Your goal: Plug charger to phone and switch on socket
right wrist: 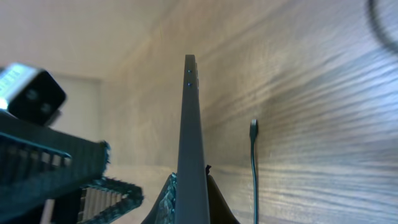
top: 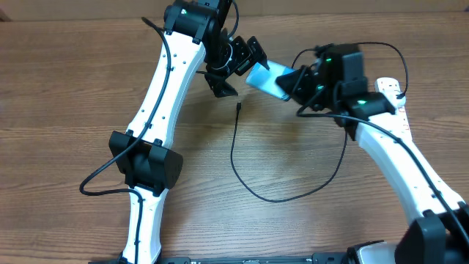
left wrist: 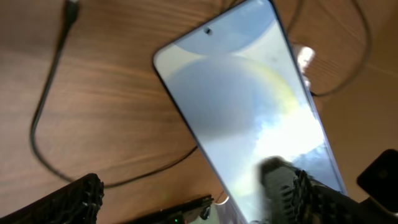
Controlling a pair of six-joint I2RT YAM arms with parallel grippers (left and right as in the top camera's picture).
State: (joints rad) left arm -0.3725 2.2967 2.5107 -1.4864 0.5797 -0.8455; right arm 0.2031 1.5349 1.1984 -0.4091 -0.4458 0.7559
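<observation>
Though overhead hides the grip, the right wrist view shows the right gripper [right wrist: 189,193] clamped on the slim, teal-screened, black-edged phone [right wrist: 189,124], held edge-on, while the left gripper [left wrist: 183,186] gapes wide over its screen.

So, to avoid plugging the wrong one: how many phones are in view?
1: the phone, gripped edge-on by the right gripper, just beside the left gripper. None seems hidden.

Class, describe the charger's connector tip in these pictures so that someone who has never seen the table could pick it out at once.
Start at the wooden table and find the light blue phone towards its far side. In the overhead view, just below the phone, a thin black cable ends in the connector tip. It is the only loose cable end on bare wood.
</observation>
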